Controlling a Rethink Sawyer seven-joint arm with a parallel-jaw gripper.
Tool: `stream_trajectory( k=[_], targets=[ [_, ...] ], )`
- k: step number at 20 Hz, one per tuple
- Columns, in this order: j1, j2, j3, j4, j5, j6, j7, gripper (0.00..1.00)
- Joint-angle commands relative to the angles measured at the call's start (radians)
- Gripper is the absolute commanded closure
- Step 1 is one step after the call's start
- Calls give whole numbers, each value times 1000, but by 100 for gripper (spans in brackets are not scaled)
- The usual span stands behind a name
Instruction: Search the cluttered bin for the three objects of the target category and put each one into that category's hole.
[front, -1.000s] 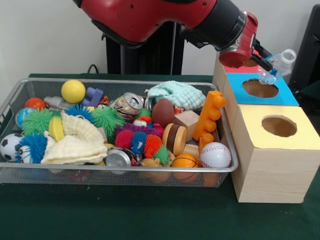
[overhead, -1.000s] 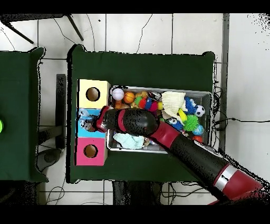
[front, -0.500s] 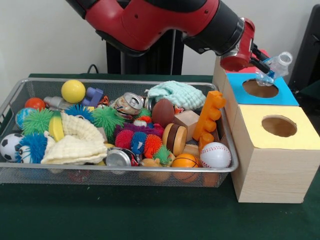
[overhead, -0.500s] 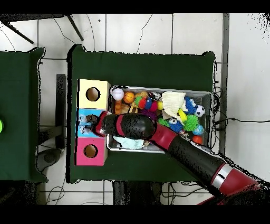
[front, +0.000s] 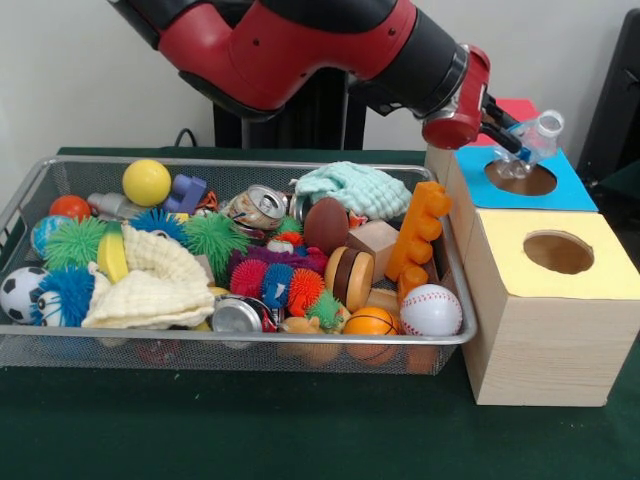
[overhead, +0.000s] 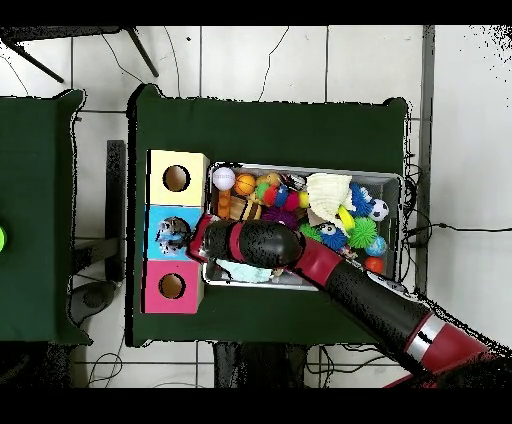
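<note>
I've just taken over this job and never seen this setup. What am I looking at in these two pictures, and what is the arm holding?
The red and black machine is a robot arm; its gripper is shut on a clear plastic bottle. One picture is taken from across the table, the other from straight above. On the green table sits a wire bin crowded with balls, spiky toys, cloths and crushed cans. Beside it stands a row of three boxes with round holes, topped yellow, blue and red. The bottle hangs right over the blue box's hole, not yet dropped in.
</note>
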Motion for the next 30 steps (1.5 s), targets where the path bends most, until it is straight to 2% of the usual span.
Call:
stream_trajectory(
  k=[1, 6, 21, 30],
  targets=[
    [-38, 63, 23, -143, -70, -17, 19, 100],
    [-42, 79, 36, -149, -81, -32, 48, 100],
    [-65, 147, 94, -150, -132, -71, 43, 100],
    [-113, 208, 157, -166, -182, -75, 5, 100]
  ],
)
